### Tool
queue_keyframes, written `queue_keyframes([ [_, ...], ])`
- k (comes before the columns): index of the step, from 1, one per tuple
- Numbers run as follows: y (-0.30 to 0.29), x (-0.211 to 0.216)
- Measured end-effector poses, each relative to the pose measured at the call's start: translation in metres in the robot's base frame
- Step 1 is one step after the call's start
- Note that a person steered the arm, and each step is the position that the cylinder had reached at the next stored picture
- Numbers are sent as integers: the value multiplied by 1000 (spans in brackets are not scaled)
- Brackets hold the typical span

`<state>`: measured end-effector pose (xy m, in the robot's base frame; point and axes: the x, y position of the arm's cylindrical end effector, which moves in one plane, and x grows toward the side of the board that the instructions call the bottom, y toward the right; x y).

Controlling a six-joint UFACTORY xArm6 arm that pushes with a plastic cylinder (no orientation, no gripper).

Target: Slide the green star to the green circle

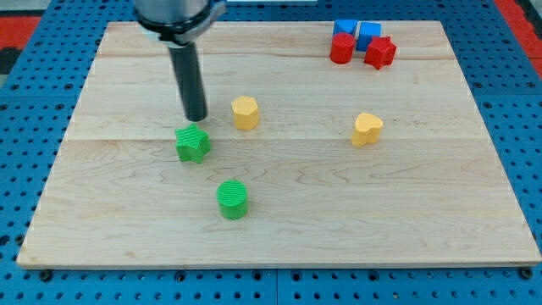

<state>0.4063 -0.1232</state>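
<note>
Star (193, 144) is lying just at 6 o'clock of my tip (196, 118), nearly touching; circle (232, 199) is waiting at 5 o'clock of it. No fingers here, nothing grasped.

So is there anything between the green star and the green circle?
No. In the camera view, only bare wood lies between the green star and the green circle. My tip sits just above the star, on its far side.
</note>
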Motion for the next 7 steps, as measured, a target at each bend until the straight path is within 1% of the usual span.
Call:
queue_keyframes([
  [1, -1, 27],
  [2, 41, 58],
  [3, 54, 84],
  [4, 64, 85],
  [7, 65, 81],
])
